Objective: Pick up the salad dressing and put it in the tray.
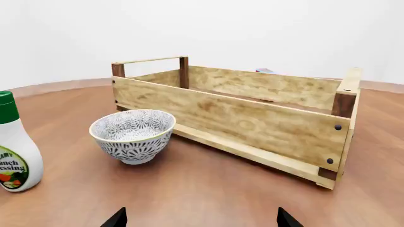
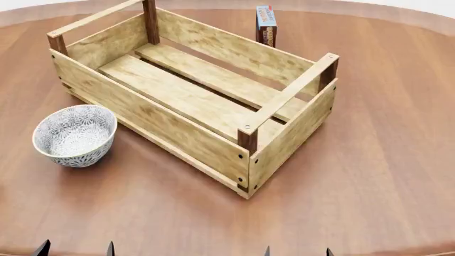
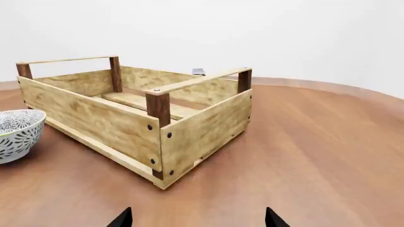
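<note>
The salad dressing [image 1: 16,149], a white ranch bottle with a green cap, stands upright on the wooden table, seen only in the left wrist view beside the patterned bowl [image 1: 132,135]. It is out of the head view. The tray [image 2: 192,93], a light-wood crate with dark corner posts and two rail handles, sits in the middle of the table with nothing inside; it also shows as the tray [image 1: 252,118] and the tray [image 3: 136,116]. My left gripper [image 2: 75,249] and right gripper [image 2: 297,252] hover open at the near edge, both holding nothing.
The white-and-grey bowl [image 2: 74,134] stands left of the tray's near long side. A small upright box [image 2: 266,25] stands behind the tray's far side. The round table's far edge [image 2: 398,8] curves behind everything.
</note>
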You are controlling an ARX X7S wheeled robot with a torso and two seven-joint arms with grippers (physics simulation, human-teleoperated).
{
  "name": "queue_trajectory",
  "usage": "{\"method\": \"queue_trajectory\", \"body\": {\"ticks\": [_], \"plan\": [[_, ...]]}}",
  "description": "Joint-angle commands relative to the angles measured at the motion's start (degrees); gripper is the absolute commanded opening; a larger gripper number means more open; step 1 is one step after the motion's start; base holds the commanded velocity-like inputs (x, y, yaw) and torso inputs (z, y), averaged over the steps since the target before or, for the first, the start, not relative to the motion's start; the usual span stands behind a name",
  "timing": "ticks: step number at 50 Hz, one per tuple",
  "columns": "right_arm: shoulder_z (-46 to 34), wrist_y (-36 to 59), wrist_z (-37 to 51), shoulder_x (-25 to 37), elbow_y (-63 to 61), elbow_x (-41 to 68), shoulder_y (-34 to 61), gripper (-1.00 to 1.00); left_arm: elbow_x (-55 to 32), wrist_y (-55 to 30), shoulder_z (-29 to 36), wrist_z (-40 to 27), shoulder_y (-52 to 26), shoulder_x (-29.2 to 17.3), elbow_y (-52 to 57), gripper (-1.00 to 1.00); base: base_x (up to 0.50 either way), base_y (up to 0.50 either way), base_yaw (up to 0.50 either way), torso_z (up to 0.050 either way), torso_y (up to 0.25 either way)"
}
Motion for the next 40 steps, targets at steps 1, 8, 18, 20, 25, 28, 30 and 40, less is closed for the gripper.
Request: {"method": "queue_trajectory", "body": {"ticks": [1,8,18,20,25,28,30,40], "plan": [[-2.1,2.78,1.33,1.06,1.0,-0.92,0.98,1.0,-0.92,0.46,0.98,-1.16,0.11,-0.88,-0.17,1.0,0.0,0.0,0.0,0.0,0.0],[-2.71,1.5,1.17,2.28,0.06,3.02,0.33,1.0,-2.03,1.16,2.45,-3.04,0.37,-2.17,-0.2,1.0,0.0,0.0,0.0,0.0,0.0],[-2.76,1.13,0.9,2.21,-0.82,3.17,-0.26,1.0,-0.95,-0.97,1.8,-3.48,-0.54,-1.59,-2.0,1.0,0.0,0.0,0.0,0.0,0.0],[-2.9,1.87,1.38,2.44,-1.63,3.56,-0.33,1.0,-1.13,-3.07,2.23,-4.05,-0.56,-1.89,-0.29,1.0,0.0,0.0,0.0,0.0,0.0],[-2.6,8.78,2.44,3.44,-11.07,5.72,-0.77,1.0,-0.5,-8.78,3.62,-5.03,0.57,-3.1,10.99,1.0,0.0,0.0,0.0,0.0,0.0],[-3.39,11.94,3.61,4.33,-16.94,4.51,-1.1,1.0,-0.03,-14.26,4.06,-5.85,0.67,-3.47,17.25,1.0,0.0,0.0,0.0,0.0,0.0],[-3.1,16.14,3.36,4.85,-23.23,6.35,-1.32,1.0,1.13,-20.04,4.75,-6.53,0.21,-3.9,23.28,1.0,0.0,0.0,0.0,0.0,0.0],[-1.03,24.75,4.88,6.35,-37.6,10.77,0.13,1.0,3.63,-26.93,6.61,-8.09,-0.69,-6.0,37.37,1.0,0.0,0.0,0.0,0.0,0.0]]}}
